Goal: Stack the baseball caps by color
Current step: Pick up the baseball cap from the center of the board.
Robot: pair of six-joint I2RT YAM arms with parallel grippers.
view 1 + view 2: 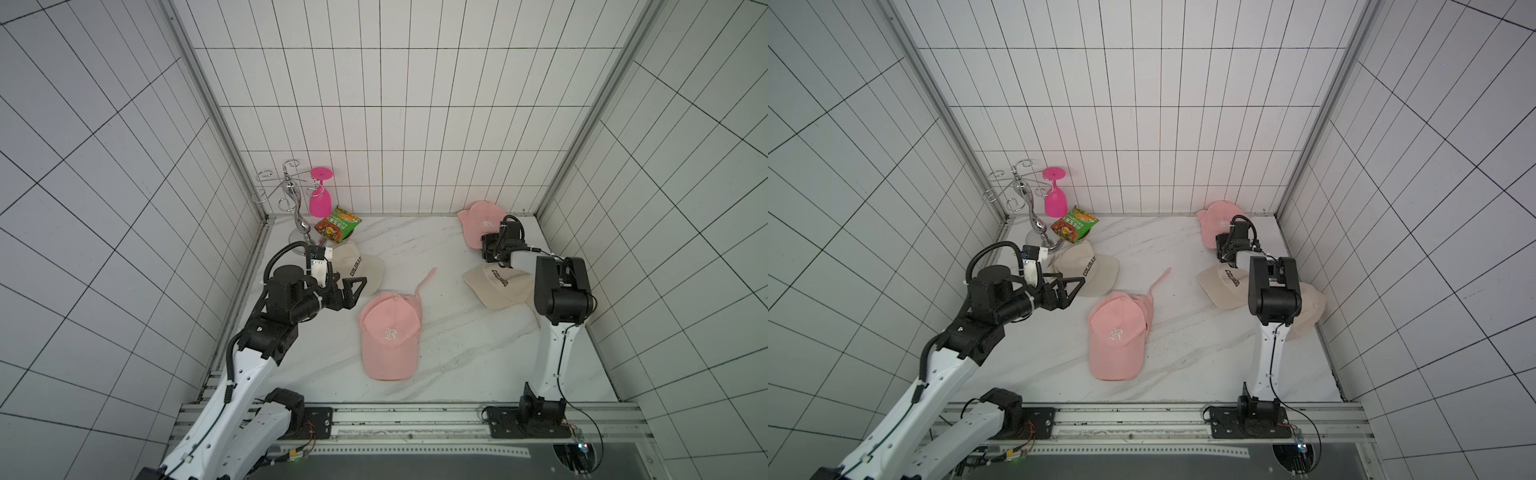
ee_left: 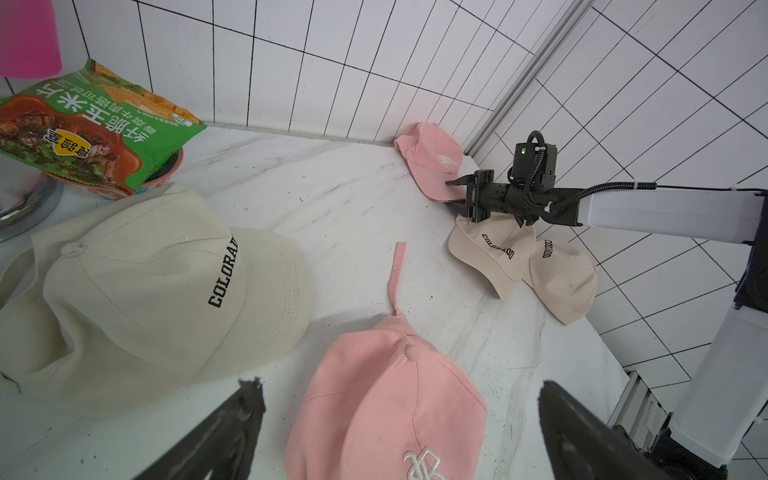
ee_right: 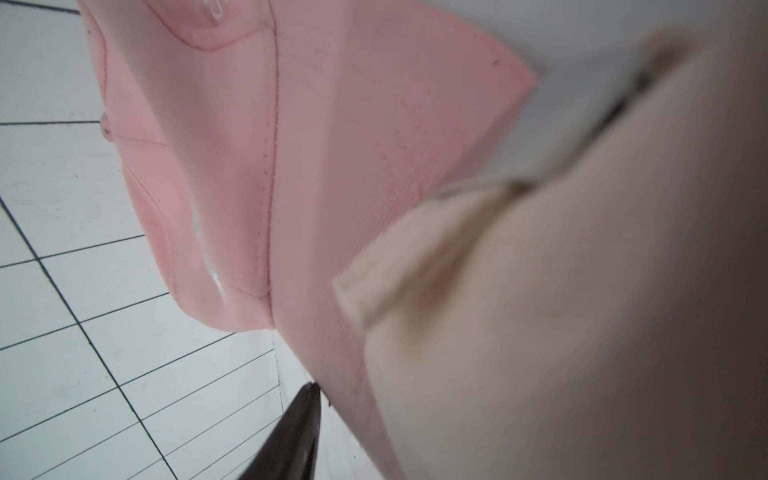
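You have no colour stack finished, I judge: one cream cap [image 1: 363, 270] lies near the goblet [image 1: 321, 203], two cream caps [image 2: 490, 257] overlap well apart from it, where your right gripper [image 2: 451, 193] straddles a pink cap [image 2: 432, 149] at its brim, grip unconfirmed; left gripper [image 1: 358, 294] gapes empty.

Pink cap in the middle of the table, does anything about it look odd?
Yes. The middle pink cap has its back strap sticking out loose across the table, pointing toward the back wall.
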